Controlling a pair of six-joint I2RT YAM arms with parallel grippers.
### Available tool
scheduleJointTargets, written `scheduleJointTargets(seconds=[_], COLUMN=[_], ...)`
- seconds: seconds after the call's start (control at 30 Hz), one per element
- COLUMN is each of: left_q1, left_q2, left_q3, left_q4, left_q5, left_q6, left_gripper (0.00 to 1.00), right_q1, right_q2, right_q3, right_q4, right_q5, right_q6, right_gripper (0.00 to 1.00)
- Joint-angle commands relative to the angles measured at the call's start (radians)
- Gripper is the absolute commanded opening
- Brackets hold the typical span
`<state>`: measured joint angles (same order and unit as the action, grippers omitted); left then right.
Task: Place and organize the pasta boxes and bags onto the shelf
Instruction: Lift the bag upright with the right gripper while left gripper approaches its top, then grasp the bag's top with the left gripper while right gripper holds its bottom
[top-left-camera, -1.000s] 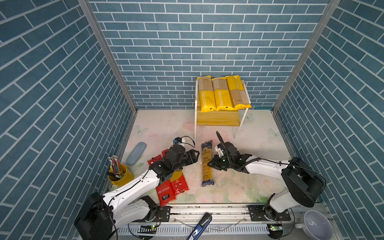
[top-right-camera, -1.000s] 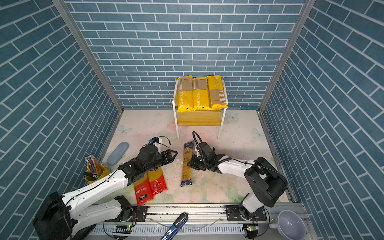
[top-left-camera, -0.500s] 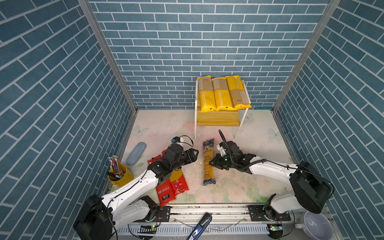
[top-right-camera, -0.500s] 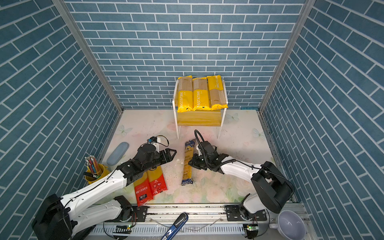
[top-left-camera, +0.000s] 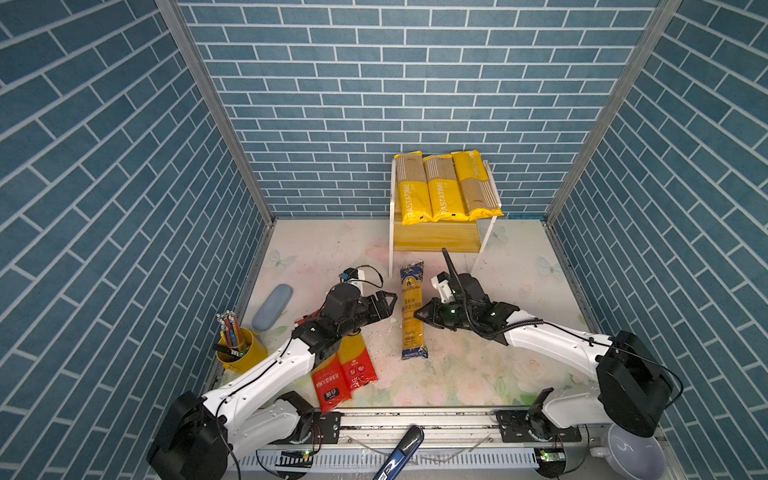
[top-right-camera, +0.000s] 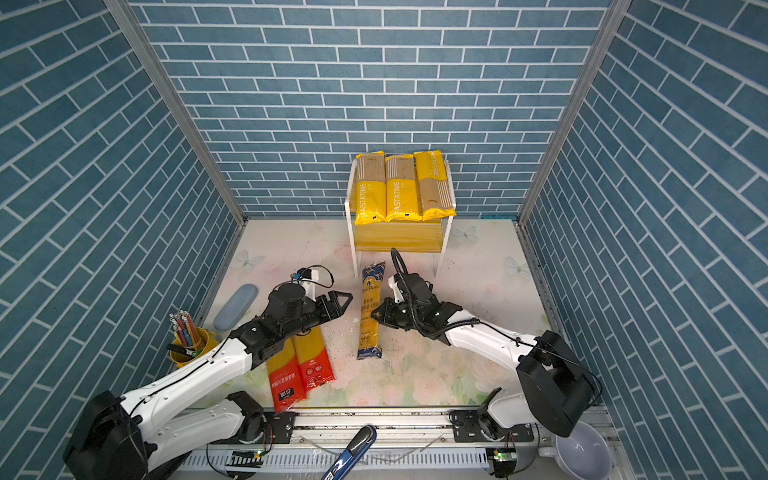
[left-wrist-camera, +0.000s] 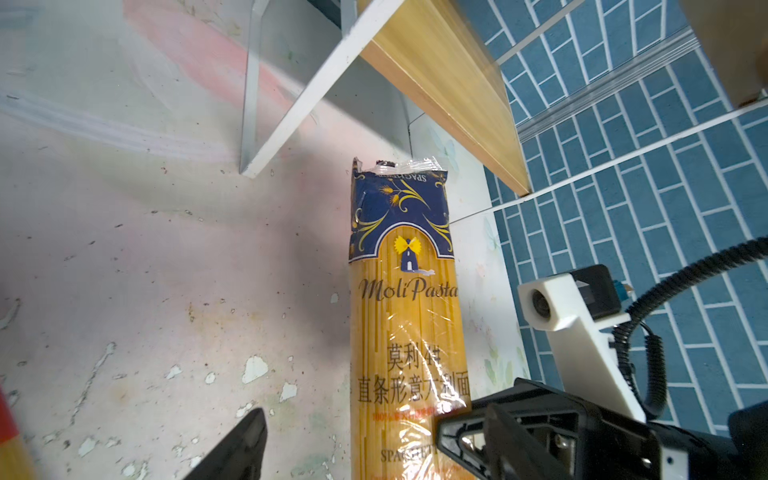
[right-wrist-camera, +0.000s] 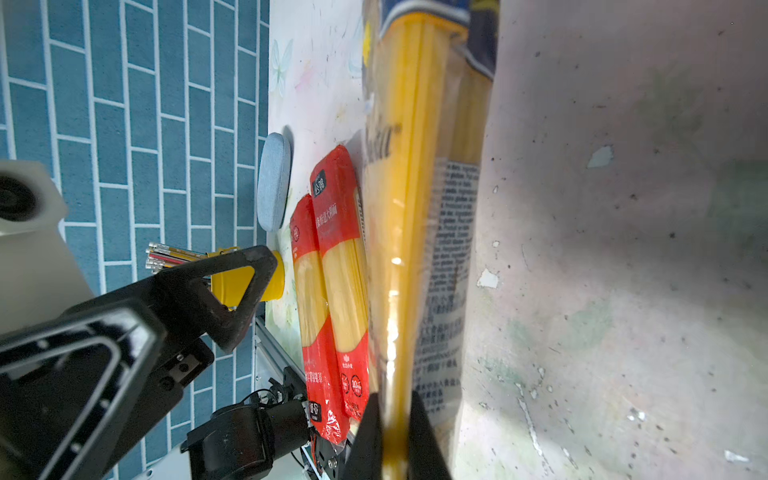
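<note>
A dark-blue-ended pasta pack (top-left-camera: 411, 332) (top-right-camera: 369, 332) (left-wrist-camera: 407, 311) (right-wrist-camera: 419, 166) is held lengthwise above the table in front of the shelf (top-left-camera: 436, 237) (top-right-camera: 397, 237) (left-wrist-camera: 449, 83). My right gripper (top-left-camera: 417, 316) (top-right-camera: 374, 314) (right-wrist-camera: 392, 436) is shut on its right edge at mid-length. The left gripper (top-left-camera: 386, 305) (top-right-camera: 343, 305) (left-wrist-camera: 378, 453) stands open just left of the pack, which shows between its fingertips. Two red-ended packs (top-left-camera: 345, 370) (top-right-camera: 299, 365) (right-wrist-camera: 332, 270) lie partly under the left arm. Three yellow packs (top-left-camera: 444, 187) (top-right-camera: 401, 187) rest side by side on the shelf's top board.
A grey-blue oblong case (top-left-camera: 272, 305) and a yellow pencil cup (top-left-camera: 241, 353) stand by the left wall. A blue-black handle (top-left-camera: 399, 453) lies on the front rail, and a grey bowl (top-left-camera: 631, 453) sits at the front right corner.
The left gripper's jaws have spread wider. The right arm has stretched out, and the dark-blue-ended pack in its grip has shifted a little toward the shelf.
</note>
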<state>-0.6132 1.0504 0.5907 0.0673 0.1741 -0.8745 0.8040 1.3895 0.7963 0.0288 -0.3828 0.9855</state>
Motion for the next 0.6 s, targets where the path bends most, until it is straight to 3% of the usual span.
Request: scheduleJointTargets(seconds=[0.0,0.57], left_q1=[0.004,0.004], left_q2=[0.005,0.061], left_q3=[0.009,0.003], left_q4=[0.074,0.228], left_q5=[0.021,0.091], left_q6=[-0.004,-0.019], left_gripper=[0.84,0.87], right_q1=[-0.001,-0.023], right_q2=[-0.049,-0.139], right_q3=[0.083,0.072], right_q4=[0.115,0.145], right_q5=[-0.031,-0.067], right_q6=[-0.052,-0.076], right_gripper=[0.00,0.00])
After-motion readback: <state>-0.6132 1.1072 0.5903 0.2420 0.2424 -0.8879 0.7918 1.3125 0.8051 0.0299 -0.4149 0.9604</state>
